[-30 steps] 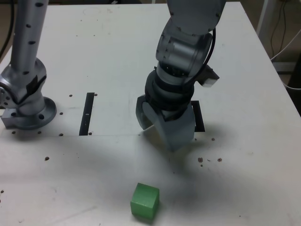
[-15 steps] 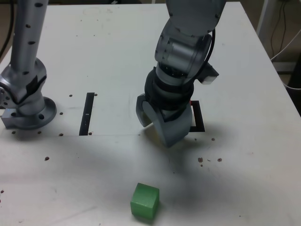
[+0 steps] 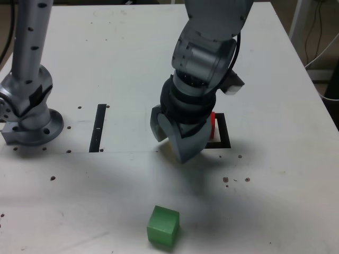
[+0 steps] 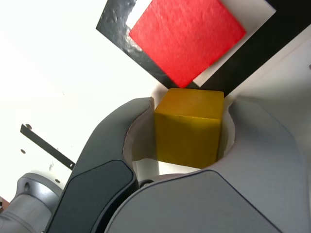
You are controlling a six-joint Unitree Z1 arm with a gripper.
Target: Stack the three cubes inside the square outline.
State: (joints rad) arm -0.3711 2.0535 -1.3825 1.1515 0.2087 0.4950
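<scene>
In the exterior view, left to right: the black strip [image 3: 98, 127], the green cube [image 3: 162, 226] lying loose near the front edge, then the gripper [image 3: 177, 138]. Its jaws are clamped on the yellow cube [image 4: 189, 127]. The red cube [image 4: 187, 35] sits inside the square outline [image 4: 116, 24], immediately beyond the yellow cube; the lift must carry that way.

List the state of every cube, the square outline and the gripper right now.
red cube: sitting inside the square outline, not held.
yellow cube: clamped between the gripper's jaws, beside the outline.
green cube: loose on the table, apart from the rest.
square outline: holds only the red cube.
gripper: shut on the yellow cube.
</scene>
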